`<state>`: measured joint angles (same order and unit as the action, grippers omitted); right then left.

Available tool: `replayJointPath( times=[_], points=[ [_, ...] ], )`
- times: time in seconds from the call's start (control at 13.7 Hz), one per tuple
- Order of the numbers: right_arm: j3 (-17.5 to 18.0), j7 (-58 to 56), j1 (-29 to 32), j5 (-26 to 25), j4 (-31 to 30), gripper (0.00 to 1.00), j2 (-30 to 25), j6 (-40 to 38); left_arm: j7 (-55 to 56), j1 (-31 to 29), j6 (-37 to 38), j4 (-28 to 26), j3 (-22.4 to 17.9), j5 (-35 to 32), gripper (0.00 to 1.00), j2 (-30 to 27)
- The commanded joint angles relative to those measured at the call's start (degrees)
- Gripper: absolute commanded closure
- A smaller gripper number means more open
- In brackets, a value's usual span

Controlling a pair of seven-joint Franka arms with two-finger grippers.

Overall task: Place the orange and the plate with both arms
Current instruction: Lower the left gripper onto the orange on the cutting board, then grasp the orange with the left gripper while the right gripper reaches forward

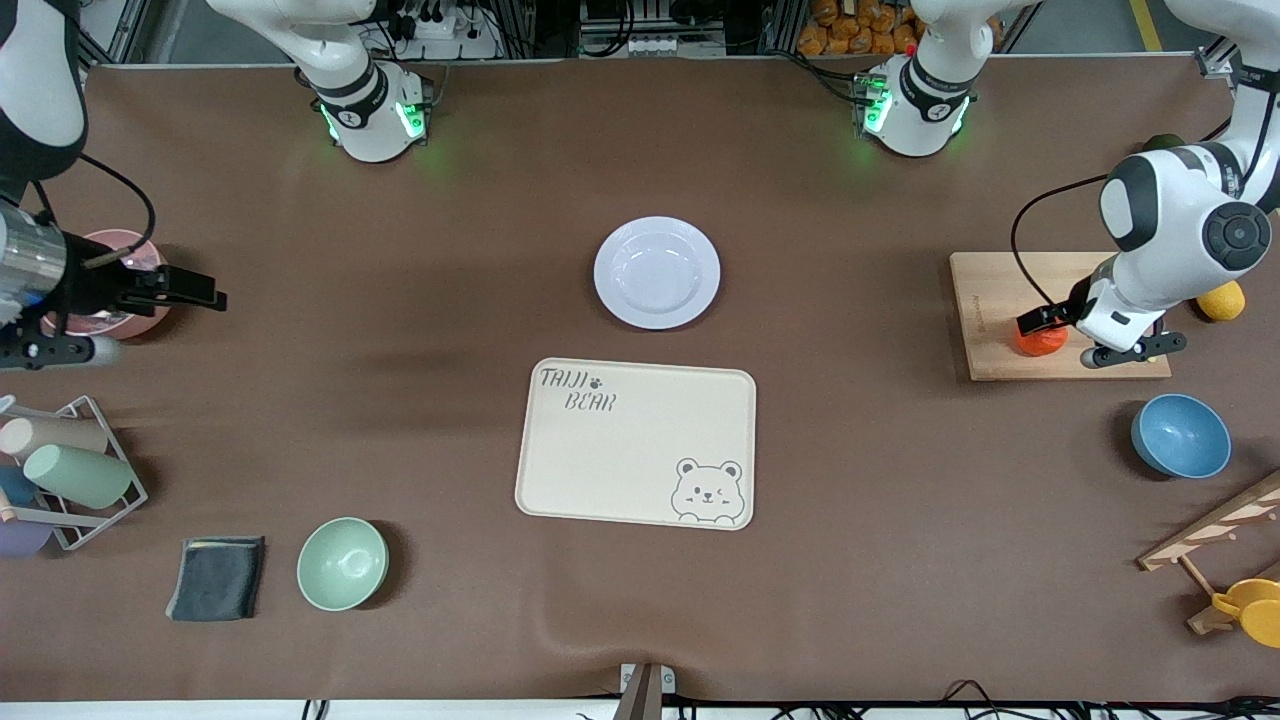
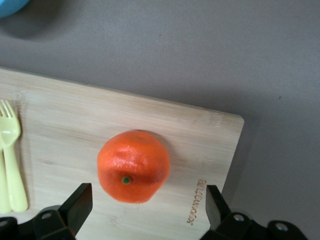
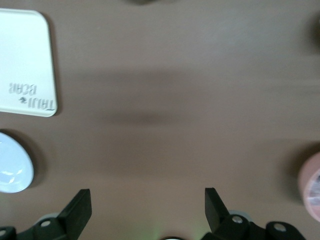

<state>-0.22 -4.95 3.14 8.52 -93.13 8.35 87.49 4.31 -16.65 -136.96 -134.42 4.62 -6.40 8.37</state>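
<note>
Across the brown table [image 1: 860, 560] the biggest item was the cream bear-print tray [image 1: 636, 442], lying well apart from both grippers, toward the front camera from the plate [image 1: 657, 272]. That pale plate sat at mid-table between the two arms, nowhere near either set of fingers. The right wrist view caught only its edge [image 3: 12, 165] and a corner of the tray [image 3: 25, 62], along with bare tabletop straight below the right gripper [image 3: 148, 210], whose jaws stood wide apart with nothing in them. In the front view that right gripper [image 1: 205, 290] hung at the right arm's end of the table, just beside a pink bowl [image 1: 120, 285].

At the left arm's end lay a wooden board [image 1: 985, 305]. The left gripper [image 1: 1040, 322] hovered over it, fingers spread wide on either side of the orange [image 2: 133, 166] without touching it. From the front the orange [image 1: 1042, 343] was half hidden under the gripper; the left wrist view showed it whole, resting on the board [image 2: 65, 130] stem-end up. Only that view revealed a pale yellow fork [image 2: 11, 155] on the board beside the gripper.
</note>
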Motion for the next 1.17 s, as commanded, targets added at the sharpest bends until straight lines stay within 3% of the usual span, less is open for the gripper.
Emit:
replayJointPath(
  times=[0.0,0.22,0.44,1.1],
  points=[
    [0.93,0.2,1.61,2.21,-0.74,0.0,1.93,0.31,-0.97,-0.84,-3.13,0.21,0.21,-1.16,0.0,3.14],
    [1.02,0.2,1.61,4.74,-0.74,0.0,2.29,-0.38,-0.97,-0.84,-4.28,0.3,0.13,-1.51,0.0,4.82],
    [1.02,0.12,1.52,8.09,-0.91,0.0,4.39,-1.53,-0.89,-2.94,-4.28,1.09,0.3,-6.52,0.0,5.96],
    [1.02,-0.15,2.31,16.0,-2.93,0.0,7.56,-1.79,-0.45,-3.21,-4.19,1.27,0.3,-6.52,0.0,7.89]
  ],
)
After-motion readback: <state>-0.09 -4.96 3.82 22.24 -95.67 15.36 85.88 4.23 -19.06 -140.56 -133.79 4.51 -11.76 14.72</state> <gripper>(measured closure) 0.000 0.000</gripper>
